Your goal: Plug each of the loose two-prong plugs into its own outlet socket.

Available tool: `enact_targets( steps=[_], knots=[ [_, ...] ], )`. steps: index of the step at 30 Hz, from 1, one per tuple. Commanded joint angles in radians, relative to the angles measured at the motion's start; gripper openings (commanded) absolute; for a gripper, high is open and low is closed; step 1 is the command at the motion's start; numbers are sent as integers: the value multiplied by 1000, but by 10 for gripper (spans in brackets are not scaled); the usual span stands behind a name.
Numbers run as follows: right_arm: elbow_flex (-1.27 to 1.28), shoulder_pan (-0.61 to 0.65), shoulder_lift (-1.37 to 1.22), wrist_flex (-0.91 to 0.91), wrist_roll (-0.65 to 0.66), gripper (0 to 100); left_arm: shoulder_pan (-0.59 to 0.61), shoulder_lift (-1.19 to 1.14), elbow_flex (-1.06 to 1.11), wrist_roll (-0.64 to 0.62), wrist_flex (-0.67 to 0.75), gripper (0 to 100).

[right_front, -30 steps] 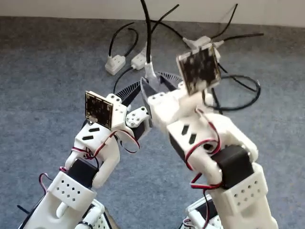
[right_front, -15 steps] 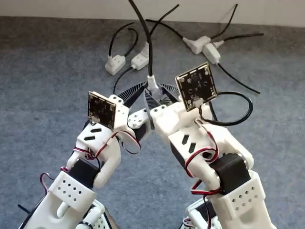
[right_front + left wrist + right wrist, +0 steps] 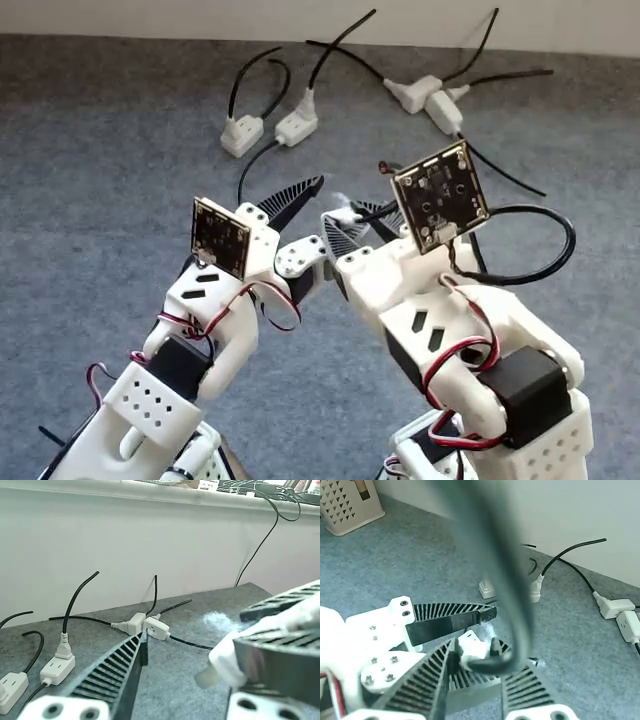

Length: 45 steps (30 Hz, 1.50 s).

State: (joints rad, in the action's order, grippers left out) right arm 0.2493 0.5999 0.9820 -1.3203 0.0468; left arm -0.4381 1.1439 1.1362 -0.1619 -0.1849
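Note:
My right gripper is shut on a white two-prong plug held above the carpet. Its black cable loops off to the right. My left gripper stands open right beside that plug, one ribbed finger on its near side. A white outlet socket with a plug in it lies at the back. The socket next to it holds a plug. Another joined plug-and-socket pair lies at the back right.
Grey carpet covers the table, with a pale wall along its far edge. Black cable ends stick up and trail around the sockets at the back. A perforated beige basket stands off to one side.
My right arm has drawn back toward the near side and lowered the plug. Its cable, which rose out of the top of the view, now hangs to the right. My left arm shifted slightly.

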Motion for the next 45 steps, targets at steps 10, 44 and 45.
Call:
enact_targets(
  steps=[10, 44, 45],
  knots=[
    [-33, 13, 5, -142, 9, 33, 18, 12, -7, -2, 23, 259],
    [-1144, -199, -911, -444, -304, 31, 638, 13, 199, -9, 11, 252],
    [-1132, -197, -911, -444, -313, 32, 676, 13, 197, -11, -12, 239]
  ],
)
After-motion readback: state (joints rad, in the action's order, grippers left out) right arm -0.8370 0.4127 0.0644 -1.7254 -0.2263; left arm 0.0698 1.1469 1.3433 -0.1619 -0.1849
